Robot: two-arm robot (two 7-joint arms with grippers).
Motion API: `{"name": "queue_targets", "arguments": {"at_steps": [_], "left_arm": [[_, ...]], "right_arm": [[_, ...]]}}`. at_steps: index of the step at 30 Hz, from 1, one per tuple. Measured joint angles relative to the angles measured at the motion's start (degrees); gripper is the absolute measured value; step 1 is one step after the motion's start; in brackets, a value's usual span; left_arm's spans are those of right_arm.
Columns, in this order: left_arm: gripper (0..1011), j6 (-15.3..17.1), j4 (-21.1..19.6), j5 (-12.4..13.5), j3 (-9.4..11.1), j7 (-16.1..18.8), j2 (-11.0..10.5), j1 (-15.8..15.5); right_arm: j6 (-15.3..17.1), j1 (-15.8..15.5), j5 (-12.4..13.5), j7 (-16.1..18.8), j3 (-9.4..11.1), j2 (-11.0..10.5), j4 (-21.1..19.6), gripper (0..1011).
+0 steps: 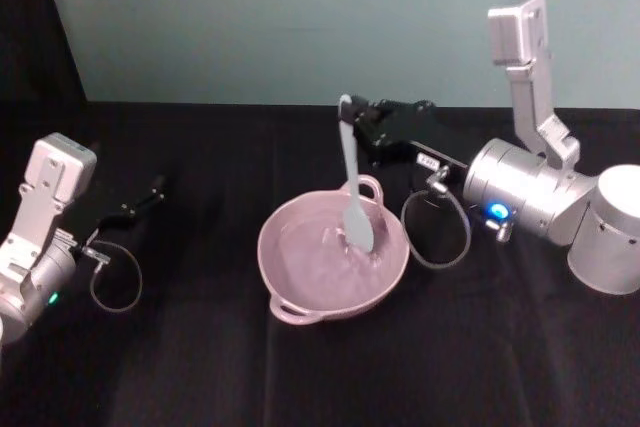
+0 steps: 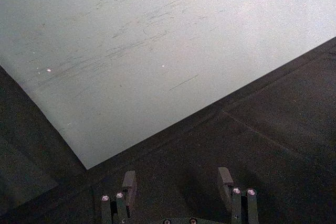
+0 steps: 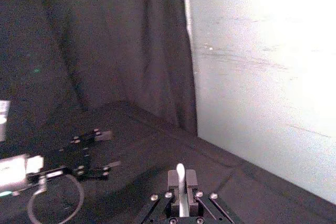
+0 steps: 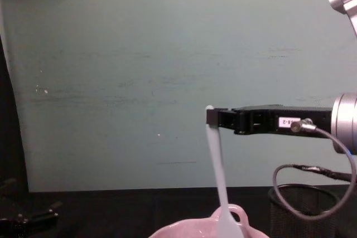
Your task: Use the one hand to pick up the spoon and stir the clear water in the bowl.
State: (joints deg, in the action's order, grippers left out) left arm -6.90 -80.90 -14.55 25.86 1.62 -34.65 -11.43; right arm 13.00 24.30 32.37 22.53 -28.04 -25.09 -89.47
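Black table [image 1: 200,367]; right claw [image 1: 353,113] holds spoon [image 1: 352,177] inside bowl [image 1: 330,305], off rim.

I log: bowl [image 1: 340,304] glossy (looks glazed); spoon [image 1: 352,182] smooth white plastic; table cloth [image 1: 200,367] matt black.

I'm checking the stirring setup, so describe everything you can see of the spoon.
The spoon is long, slender and white, plastic by its look, with a thin handle widening to a broad rounded end. It hangs nearly upright, slightly tilted. Its thin top end is pinched by the right gripper, which is shut on it. Its broad end is down inside the pink bowl, apparently in the water. Whether it touches the bowl's bottom cannot be told. Nothing else touches it.
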Motion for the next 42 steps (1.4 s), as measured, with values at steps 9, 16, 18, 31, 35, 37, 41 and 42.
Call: {"name": "queue_targets", "arguments": {"at_steps": [9,16,18,31,35,37,41,42], "left_arm": [[1011,0.0,0.0,0.0,0.0,0.0,0.0,0.0],[1011,0.0,0.0,0.0,0.0,0.0,0.0,0.0],[1011,0.0,0.0,0.0,0.0,0.0,0.0,0.0],[1011,0.0,0.0,0.0,0.0,0.0,0.0,0.0],[1011,0.0,0.0,0.0,0.0,0.0,0.0,0.0],[1011,0.0,0.0,0.0,0.0,0.0,0.0,0.0],[1011,0.0,0.0,0.0,0.0,0.0,0.0,0.0],[1011,0.0,0.0,0.0,0.0,0.0,0.0,0.0]], "right_arm": [[0.7,-1.8,-0.2,0.9,-2.6,1.2,-3.2,86],[0.6,-0.7,-0.4,2.0,-4.8,3.3,-2.8,86],[0.4,-0.1,-0.4,2.3,-5.1,4.0,-2.0,86],[-2.1,2.6,1.0,2.7,-4.4,7.4,5.7,86],[-2.5,2.9,1.5,2.1,-3.2,7.3,7.2,86],[-2.6,2.9,1.5,1.6,-2.6,7.0,7.5,86],[-2.7,2.0,1.6,-0.1,-0.5,5.5,7.6,86],[-2.7,1.8,1.6,-0.4,-0.1,5.2,7.4,86]]}}
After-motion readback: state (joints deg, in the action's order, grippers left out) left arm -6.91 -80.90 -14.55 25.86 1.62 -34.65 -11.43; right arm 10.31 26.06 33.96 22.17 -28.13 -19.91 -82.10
